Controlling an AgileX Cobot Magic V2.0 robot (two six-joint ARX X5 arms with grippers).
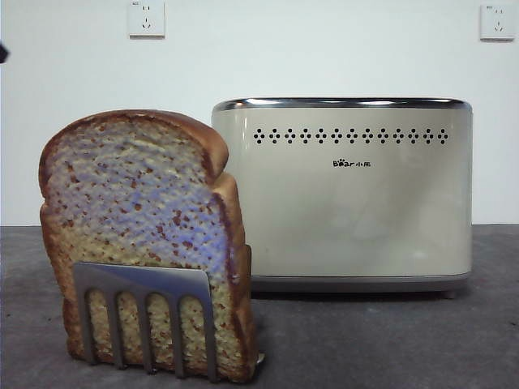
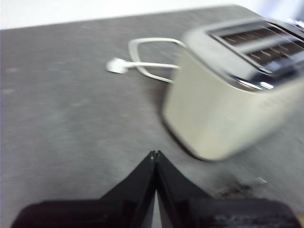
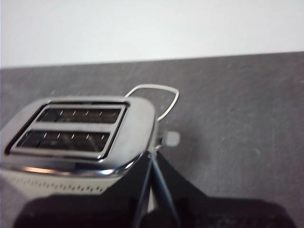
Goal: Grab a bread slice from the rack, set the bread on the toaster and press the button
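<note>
The slice of bread [image 1: 138,219] stands upright in the rack [image 1: 146,316] beside the toaster [image 1: 349,194], whose cord [image 2: 152,59] seems to trail behind, while left gripper [image 2: 155,154] and right gripper [image 3: 153,153] hover above, jaws together.

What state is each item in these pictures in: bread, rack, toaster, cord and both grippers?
slice of bread: upright in the rack, ungrasped.
rack: holding the slice.
toaster: both slots empty.
power cord: lying loose on the table, plug not in a socket.
left gripper: jaws shut, empty.
right gripper: jaws shut, empty.
</note>
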